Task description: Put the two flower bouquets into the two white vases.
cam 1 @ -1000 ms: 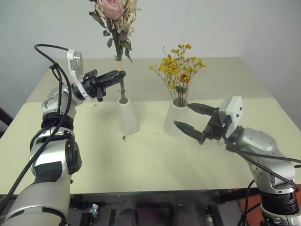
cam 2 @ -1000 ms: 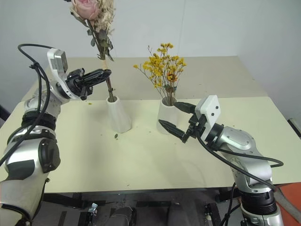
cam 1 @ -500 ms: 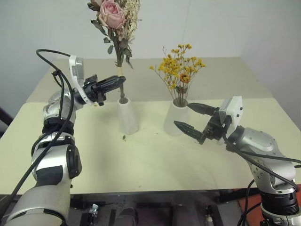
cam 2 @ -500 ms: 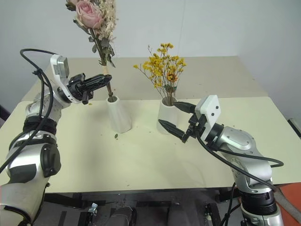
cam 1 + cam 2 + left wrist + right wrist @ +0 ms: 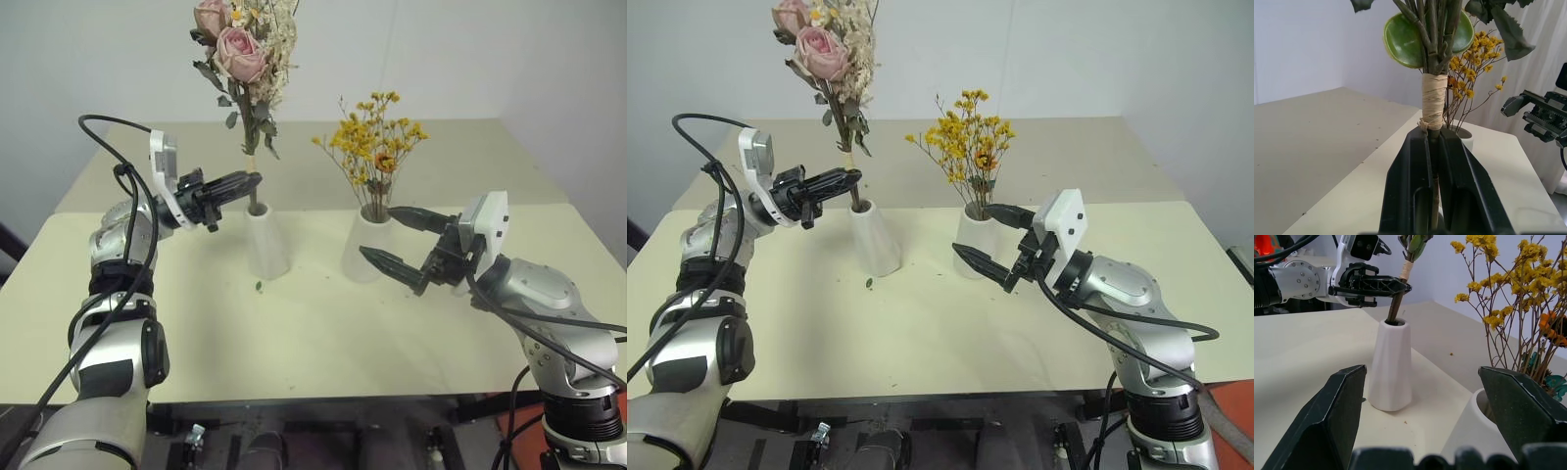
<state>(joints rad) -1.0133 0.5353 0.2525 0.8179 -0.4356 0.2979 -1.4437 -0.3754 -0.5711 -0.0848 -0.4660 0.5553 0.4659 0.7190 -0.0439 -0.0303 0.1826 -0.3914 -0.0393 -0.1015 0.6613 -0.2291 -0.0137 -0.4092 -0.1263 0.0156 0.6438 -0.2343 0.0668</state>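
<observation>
The dusty pink rose bouquet (image 5: pixel 240 59) stands upright with its stems in the mouth of the slim white vase (image 5: pixel 265 245). My left gripper (image 5: pixel 253 181) is shut on the stems just above the vase mouth, below the raffia wrap (image 5: pixel 1432 100). The yellow-orange spray (image 5: pixel 375 147) sits in the stouter white vase (image 5: pixel 364 245). Next to that vase, on its right, my right gripper (image 5: pixel 376 231) is open, its fingers (image 5: pixel 1342 406) spread wide and holding nothing.
Both vases stand near the middle of a pale cream table (image 5: pixel 323 343). A few small bits of leaf litter (image 5: pixel 258 286) lie in front of the slim vase. A plain wall rises behind the far edge.
My left gripper has sunk with the rose bouquet, sliding its stems deeper into the slim vase. The right gripper has stayed open beside the stout vase.
</observation>
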